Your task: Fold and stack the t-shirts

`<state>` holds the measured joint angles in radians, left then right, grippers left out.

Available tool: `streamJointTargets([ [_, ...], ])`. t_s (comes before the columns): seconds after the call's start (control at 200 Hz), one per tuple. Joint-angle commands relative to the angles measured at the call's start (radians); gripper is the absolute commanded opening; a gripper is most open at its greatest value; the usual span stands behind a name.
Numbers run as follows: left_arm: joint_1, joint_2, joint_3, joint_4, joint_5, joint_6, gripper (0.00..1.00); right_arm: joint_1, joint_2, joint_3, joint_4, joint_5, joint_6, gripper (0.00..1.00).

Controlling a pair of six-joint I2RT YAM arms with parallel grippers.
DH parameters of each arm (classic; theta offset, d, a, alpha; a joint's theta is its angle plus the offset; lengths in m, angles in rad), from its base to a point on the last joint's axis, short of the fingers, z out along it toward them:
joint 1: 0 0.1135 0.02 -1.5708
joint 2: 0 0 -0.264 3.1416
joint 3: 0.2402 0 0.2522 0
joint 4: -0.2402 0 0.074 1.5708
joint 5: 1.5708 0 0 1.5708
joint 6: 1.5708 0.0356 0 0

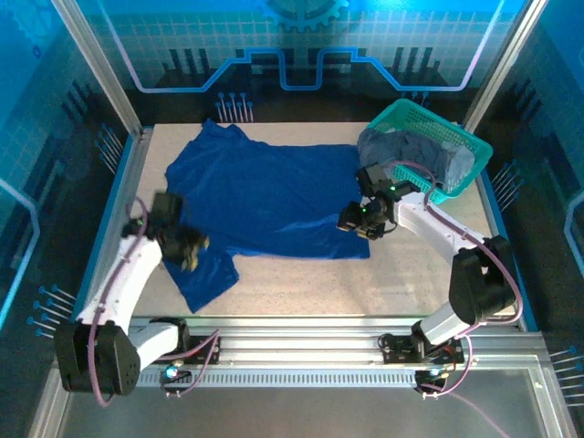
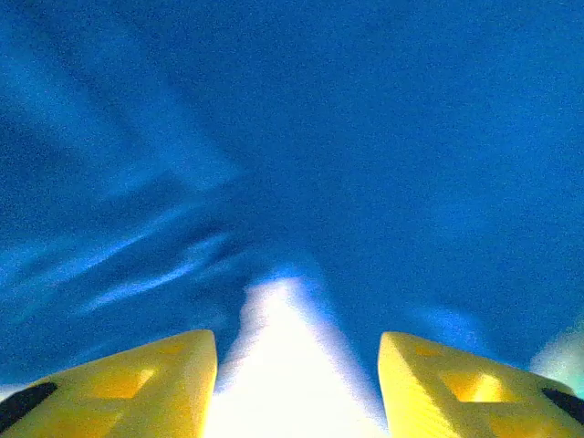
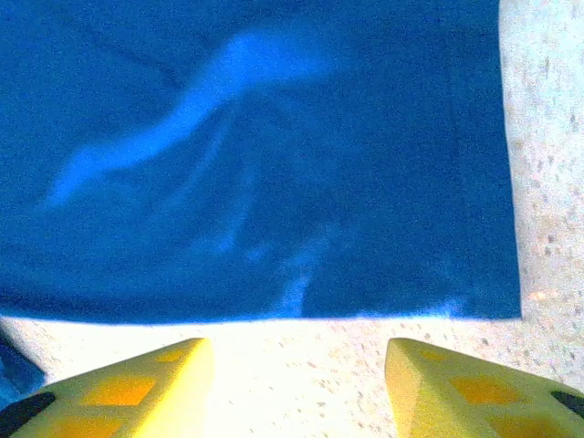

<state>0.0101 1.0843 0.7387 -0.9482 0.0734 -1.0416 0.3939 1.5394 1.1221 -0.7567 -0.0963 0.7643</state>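
A royal blue t-shirt (image 1: 265, 201) lies spread flat across the middle of the table, print side hidden. My left gripper (image 1: 189, 248) hovers over its near left sleeve, open, yellow fingers (image 2: 137, 383) apart with a notch of bare table between blue cloth (image 2: 365, 137). My right gripper (image 1: 351, 219) sits at the shirt's right hem, open, with bare table between its fingers (image 3: 456, 383) and the hem edge (image 3: 274, 306) just ahead. Duller grey-blue shirts (image 1: 411, 151) are heaped in the basket.
A teal mesh basket (image 1: 461, 137) stands at the back right corner, close behind my right arm. Bare speckled tabletop (image 1: 365, 287) runs along the near side. Metal frame rails (image 1: 119, 173) border the table left and right.
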Motion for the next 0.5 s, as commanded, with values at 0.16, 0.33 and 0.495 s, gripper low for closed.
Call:
streamJointTargets([
  [0.16,-0.004,-0.122,-0.176,-0.195,-0.008,-0.158,0.41,0.005,-0.068,-0.108,-0.013,-0.177,-0.118,0.54],
  [0.33,-0.004,-0.12,-0.251,-0.124,-0.028,-0.195,0.47,-0.004,-0.072,-0.129,0.002,-0.194,-0.123,0.54],
  [0.495,-0.004,-0.049,-0.279,-0.002,-0.076,-0.173,0.5,-0.008,-0.086,-0.146,0.012,-0.211,-0.125,0.54],
])
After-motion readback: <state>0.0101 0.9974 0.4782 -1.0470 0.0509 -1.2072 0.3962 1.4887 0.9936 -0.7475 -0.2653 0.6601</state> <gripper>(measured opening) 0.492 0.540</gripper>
